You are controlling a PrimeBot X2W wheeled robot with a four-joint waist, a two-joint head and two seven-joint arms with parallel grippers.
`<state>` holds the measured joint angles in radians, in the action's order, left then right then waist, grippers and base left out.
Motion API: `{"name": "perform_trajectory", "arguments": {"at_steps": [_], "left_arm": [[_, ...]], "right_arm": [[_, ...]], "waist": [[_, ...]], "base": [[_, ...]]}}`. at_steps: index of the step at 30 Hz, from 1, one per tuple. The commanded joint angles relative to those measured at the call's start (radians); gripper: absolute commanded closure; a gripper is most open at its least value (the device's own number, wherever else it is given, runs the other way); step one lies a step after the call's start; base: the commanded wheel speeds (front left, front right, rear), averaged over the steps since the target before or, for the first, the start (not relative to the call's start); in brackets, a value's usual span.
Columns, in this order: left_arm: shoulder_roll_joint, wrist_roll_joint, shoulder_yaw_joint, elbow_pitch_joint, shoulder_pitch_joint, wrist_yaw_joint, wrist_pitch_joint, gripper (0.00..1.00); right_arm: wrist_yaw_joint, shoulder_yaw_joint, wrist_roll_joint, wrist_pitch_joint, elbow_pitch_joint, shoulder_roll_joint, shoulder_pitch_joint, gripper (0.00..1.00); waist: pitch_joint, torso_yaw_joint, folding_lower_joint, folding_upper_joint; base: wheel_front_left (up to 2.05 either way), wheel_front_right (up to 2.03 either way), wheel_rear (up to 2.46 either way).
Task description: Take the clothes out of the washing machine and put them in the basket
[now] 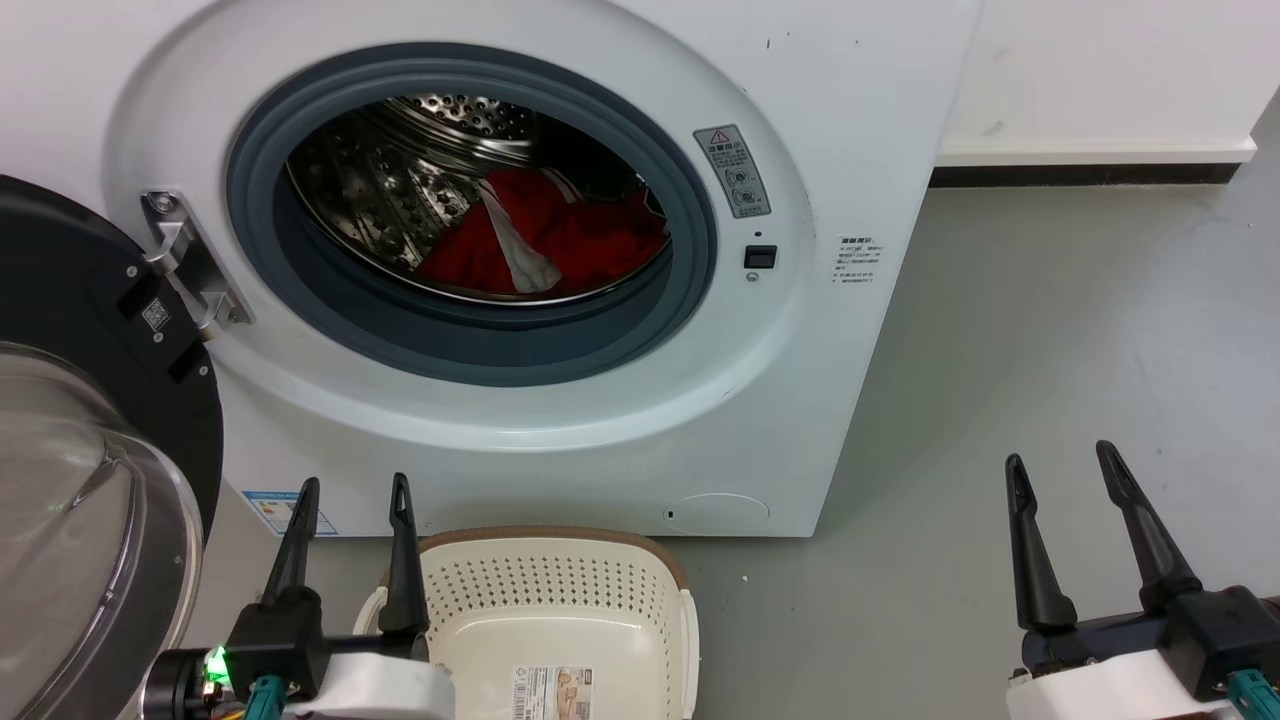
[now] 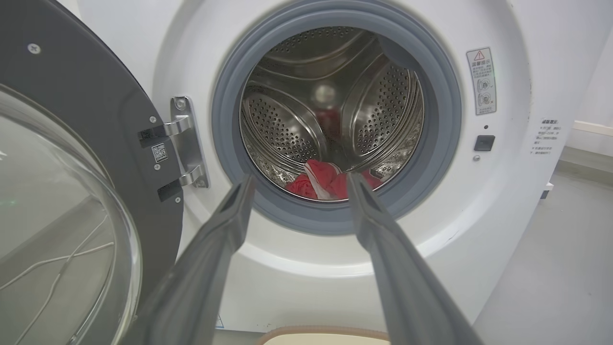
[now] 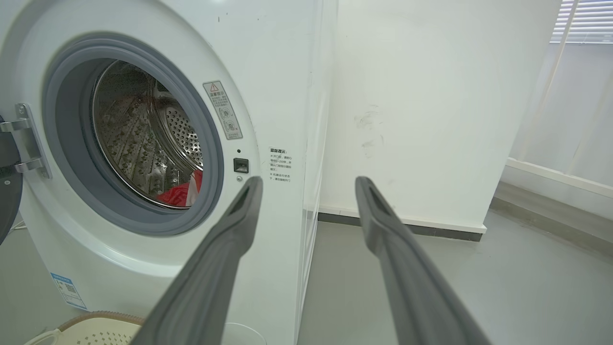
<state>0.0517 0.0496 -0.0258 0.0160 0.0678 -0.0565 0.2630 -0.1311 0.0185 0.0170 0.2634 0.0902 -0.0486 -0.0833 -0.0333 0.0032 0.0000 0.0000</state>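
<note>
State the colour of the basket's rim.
Brown, with a woven look; the head view shows the basket's rim best.

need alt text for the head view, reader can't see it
An open white washing machine holds red clothes in its drum, its glass door swung to the left. A cream basket stands in front of it, with the left tool open at the basket's left edge and the right tool open at lower right.

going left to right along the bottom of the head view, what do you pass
washing machine door → left gripper → basket → right gripper
</note>
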Motion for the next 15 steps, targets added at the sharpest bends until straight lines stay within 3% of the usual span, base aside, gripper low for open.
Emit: {"name": "perform_trajectory", "arguments": {"at_steps": [1,9,15], "left_arm": [[-0.002,0.007,0.006,-0.012,-0.027,0.011,0.003,0.0],[0.002,0.01,0.039,-0.13,-0.208,0.098,0.003,0.0],[0.054,-0.008,0.076,-0.252,-0.431,0.138,0.003,0.0]], "right_arm": [[0.001,-0.004,-0.003,0.002,0.002,-0.003,0.008,0.0],[0.001,-0.025,0.006,0.002,0.028,-0.003,0.077,0.0],[0.001,-0.027,-0.011,0.002,0.061,-0.002,0.17,0.0]], "waist": [[-0.009,-0.006,0.0,0.0],[-0.128,-0.051,0.0,0.0],[-0.281,-0.116,0.0,0.0]], "base": [[0.0,0.0,0.0],[0.0,0.0,0.0],[0.0,0.0,0.0]]}}
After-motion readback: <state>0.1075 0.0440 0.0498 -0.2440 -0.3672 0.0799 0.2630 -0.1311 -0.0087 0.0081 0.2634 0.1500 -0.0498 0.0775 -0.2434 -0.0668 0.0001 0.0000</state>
